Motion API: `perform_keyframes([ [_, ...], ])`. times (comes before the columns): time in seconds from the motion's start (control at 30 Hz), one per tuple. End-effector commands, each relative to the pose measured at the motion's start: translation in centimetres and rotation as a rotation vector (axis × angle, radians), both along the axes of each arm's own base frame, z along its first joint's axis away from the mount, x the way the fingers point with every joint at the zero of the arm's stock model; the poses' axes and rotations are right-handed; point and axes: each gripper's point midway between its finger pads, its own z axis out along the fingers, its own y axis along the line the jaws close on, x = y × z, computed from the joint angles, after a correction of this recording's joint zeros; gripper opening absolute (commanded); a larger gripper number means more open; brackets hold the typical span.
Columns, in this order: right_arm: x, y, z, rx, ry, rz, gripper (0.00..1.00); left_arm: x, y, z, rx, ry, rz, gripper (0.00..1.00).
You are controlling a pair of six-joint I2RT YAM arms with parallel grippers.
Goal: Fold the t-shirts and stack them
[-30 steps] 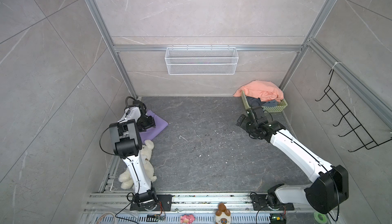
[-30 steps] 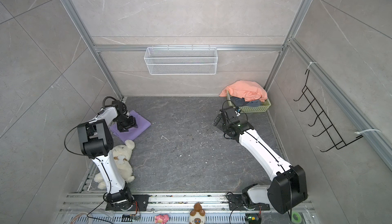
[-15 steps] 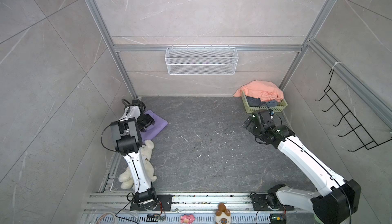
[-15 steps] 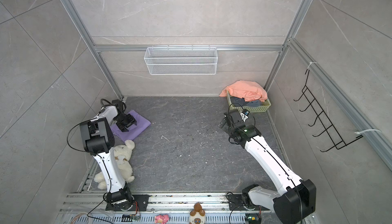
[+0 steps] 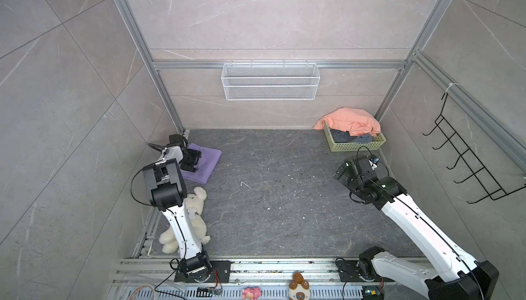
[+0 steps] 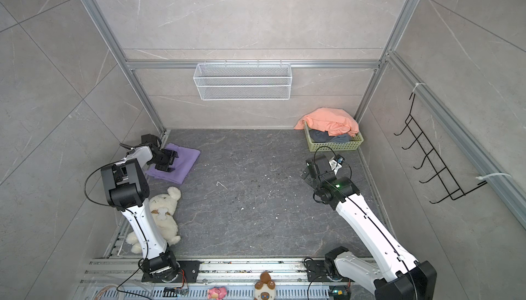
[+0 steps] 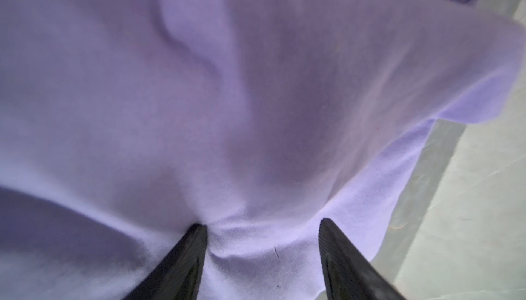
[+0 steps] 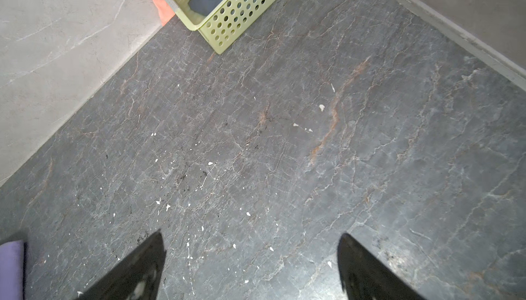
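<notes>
Left tool (image 7: pixel 262 224) down on the lilac t-shirt (image 5: pixel 209 157), jaws partly spread, tips pressed into the cloth with a small pucker beside one of them. No fold seen clamped, so nothing judged to be held. Same shirt lying folded flat at the far left corner of the worktop (image 5: pixel 270 204), with the cream plush dog (image 5: pixel 196 200) near its front edge, partly hidden by the left arm.

Right tool (image 8: pixel 251 234) spread wide and empty, hovering over bare worktop on the right side, aimed toward the far right corner. Ahead of it, near but apart: green perforated basket (image 5: pixel 357 145), tucked into that corner, long axis along the back wall. Salmon t-shirt (image 5: pixel 351 120) heaped on top, spilling over the basket's far-left rim toward the back wall. Slate-grey t-shirt (image 5: pixel 340 136) crumpled underneath, inside the basket.

Probably one shirt done, two to go. Next fetch likely the salmon one, being uppermost. Nearer by far to the right tool; well apart from the left, across the whole worktop. Best reached from the near side, over the basket's front wall, then lifted up and away toward the open middle for spreading. Risk: grey shirt dragged out along with it, or the light basket tipped or pulled along. Stack site then on the lilac shirt, far left, within the left arm's reach.
</notes>
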Motion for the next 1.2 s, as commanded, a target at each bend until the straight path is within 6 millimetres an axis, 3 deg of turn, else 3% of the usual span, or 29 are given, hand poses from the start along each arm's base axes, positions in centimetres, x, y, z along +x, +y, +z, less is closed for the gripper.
perform_keyframes([
  [0.0,-1.1,-1.0,-0.5,-0.031,0.026,-0.031,0.95,-4.1,-0.2,-6.8,-0.042,0.204,0.136,0.66],
  [0.43,-1.5,-1.2,-1.2,-0.043,0.036,-0.023,0.95,-10.6,0.7,-5.8,-0.003,0.191,0.492,0.66],
  [0.5,-1.5,-1.2,-1.2,-0.045,0.035,-0.019,0.95,-10.4,0.7,-5.6,-0.012,0.174,0.501,0.66],
  [0.67,-1.6,-1.1,-1.4,-0.053,0.042,-0.005,0.96,-6.6,1.1,-3.8,-0.009,0.090,0.407,0.66],
  [0.87,-1.3,-0.8,-1.8,-0.057,0.051,0.012,0.96,-4.6,1.6,-1.3,0.004,-0.002,0.383,0.66],
  [1.03,-0.4,-0.4,-1.9,-0.052,0.041,0.022,0.96,-2.5,0.9,2.1,0.009,-0.108,0.243,0.67],
  [1.17,0.6,-0.1,-1.6,-0.063,0.024,0.029,0.99,-1.8,-1.1,5.6,0.028,-0.187,0.038,0.72],
])
